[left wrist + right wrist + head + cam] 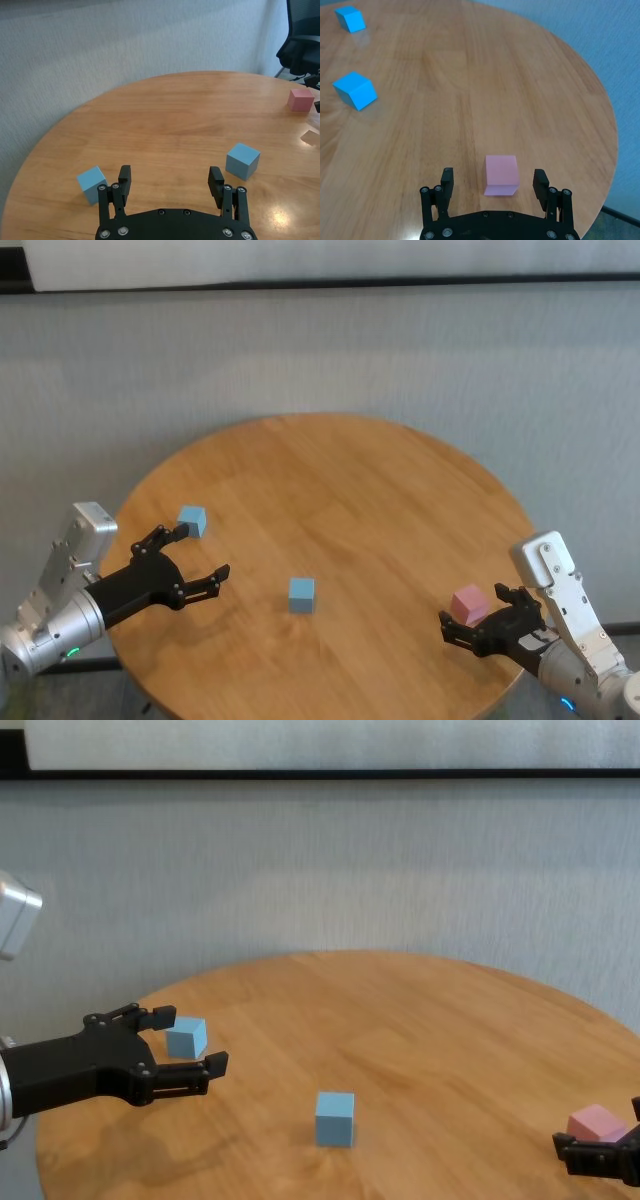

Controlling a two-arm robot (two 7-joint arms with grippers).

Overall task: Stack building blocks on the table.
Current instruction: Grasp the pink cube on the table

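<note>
Three blocks, unstacked, on tabletop.
Left claw spread beside blue block; right claw spread around pink block.

Round wood table: two blue blocks, pink block, well apart.

Plain grey wall behind the work area
A dark horizontal strip is seen high on the wall, with a paler band above it; a black office chair is glimpsed beside the wall
</note>
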